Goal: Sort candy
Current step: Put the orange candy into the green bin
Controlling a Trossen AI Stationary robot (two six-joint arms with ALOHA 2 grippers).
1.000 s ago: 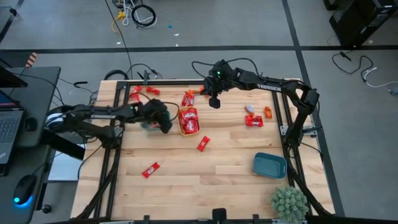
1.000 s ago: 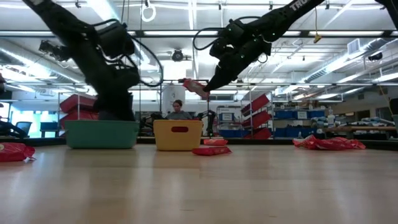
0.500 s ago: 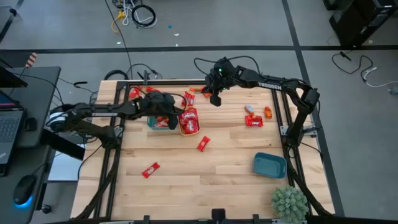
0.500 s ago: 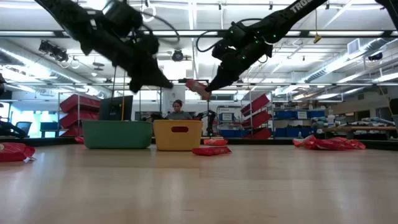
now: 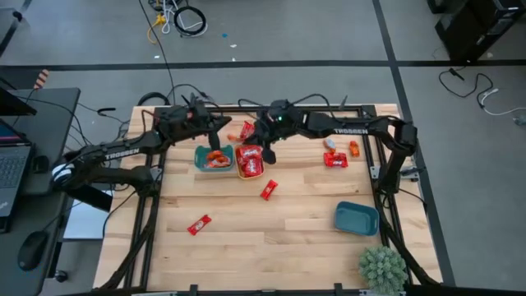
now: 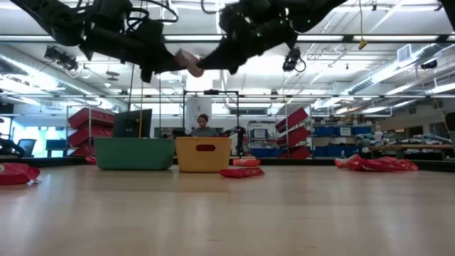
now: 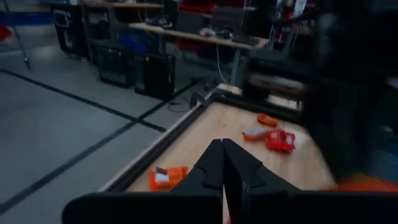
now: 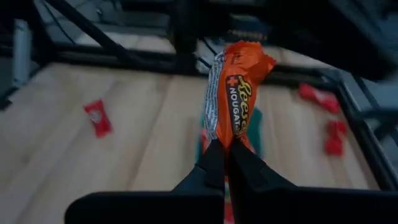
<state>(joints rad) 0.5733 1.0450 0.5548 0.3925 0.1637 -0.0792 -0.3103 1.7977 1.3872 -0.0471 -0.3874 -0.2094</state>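
My right gripper point(image 8: 224, 155) is shut on an orange wrapped candy point(image 8: 236, 87) and hangs above the yellow bowl point(image 5: 250, 163), which holds red candy. Just left of that bowl stands the teal bowl point(image 5: 214, 158), with orange candy inside. My left gripper point(image 7: 222, 163) is shut with nothing in it. It hangs in the air near the table's far edge point(image 5: 220, 123), behind the teal bowl. Loose candies lie on the wood: one point(image 5: 269, 190) near the middle, one point(image 5: 199, 224) near left, a few point(image 5: 335, 159) at the right, one orange point(image 5: 246, 130) at the far side. My right gripper pinches one end of the orange wrapper point(image 8: 222, 138) between its two fingertips. The fingers slant downward from the table's far right. The candy sticks out past the fingertips, roughly in line with them, and is lifted clear of bowls and table point(image 6: 188, 62).
A blue bowl point(image 5: 356, 218) stands at the near right, with a potted plant point(image 5: 382, 267) at the corner nearer still. Black frame rails point(image 5: 386, 205) run along the table's sides. A person point(image 6: 204, 125) sits far behind the table.
My left gripper has risen out of the teal bowl, swung toward the table's far edge and tipped up to nearly level, staying shut. My right gripper has carried the orange candy leftward and toward the near side, from behind the yellow bowl to above it.
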